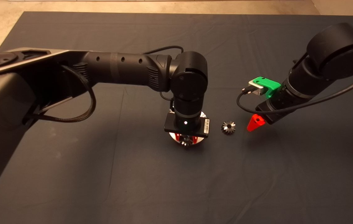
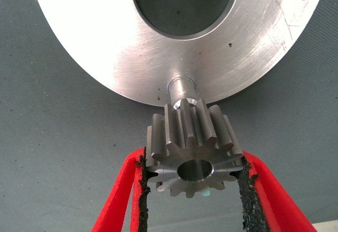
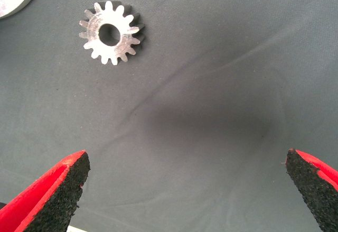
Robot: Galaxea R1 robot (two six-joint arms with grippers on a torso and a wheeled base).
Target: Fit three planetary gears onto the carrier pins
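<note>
Presently the left gripper (image 2: 193, 182) is clamped on one planetary gear (image 2: 193, 152) by its toothed flanks, bore kept free, directly above a carrier pin (image 2: 182, 88) at the near edge of the round plate (image 2: 105, 47); the gear is not yet seated. A second gear (image 1: 228, 127) lies flat on the mat (image 1: 101, 174) just right of the plate. The right gripper (image 3: 185, 189), spread wide and empty, hovers right of it, evidently placed for pickup.
</note>
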